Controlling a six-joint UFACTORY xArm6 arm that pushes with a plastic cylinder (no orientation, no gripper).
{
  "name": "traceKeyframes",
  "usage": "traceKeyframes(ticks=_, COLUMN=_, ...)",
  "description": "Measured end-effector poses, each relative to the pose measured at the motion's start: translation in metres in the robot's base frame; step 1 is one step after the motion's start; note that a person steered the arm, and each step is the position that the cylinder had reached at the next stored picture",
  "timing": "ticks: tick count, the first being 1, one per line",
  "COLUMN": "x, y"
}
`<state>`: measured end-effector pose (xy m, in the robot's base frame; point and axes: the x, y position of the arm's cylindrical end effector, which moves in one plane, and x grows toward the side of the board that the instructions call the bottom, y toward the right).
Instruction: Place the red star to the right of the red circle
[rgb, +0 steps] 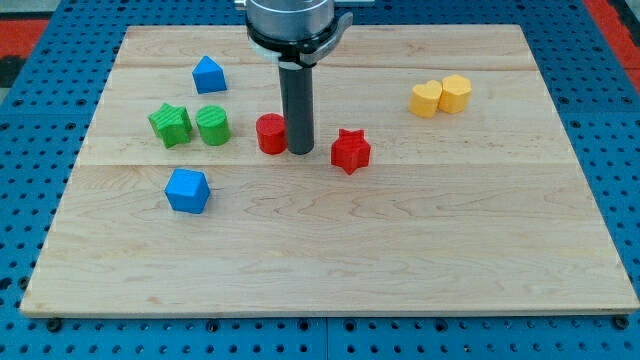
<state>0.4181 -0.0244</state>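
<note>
The red circle (269, 133) lies near the middle of the wooden board (330, 260), partly hidden behind my rod. The red star (350, 151) lies a short way to its right and slightly lower. My tip (301, 152) rests on the board between the two, touching or nearly touching the circle's right side and a small gap away from the star's left side.
A green star (171, 124) and a green circle (212, 126) sit left of the red circle. A blue triangular block (208, 75) is at upper left, a blue cube (187, 191) at lower left. Two yellow blocks (441, 96) touch at upper right.
</note>
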Motion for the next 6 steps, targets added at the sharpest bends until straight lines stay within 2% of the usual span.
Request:
traceKeyframes(ticks=1, x=0.039, y=0.008)
traceKeyframes(ticks=2, x=0.059, y=0.019)
traceKeyframes(ticks=3, x=0.049, y=0.064)
traceKeyframes(ticks=4, x=0.013, y=0.063)
traceKeyframes(ticks=5, x=0.012, y=0.077)
traceKeyframes(ticks=6, x=0.050, y=0.051)
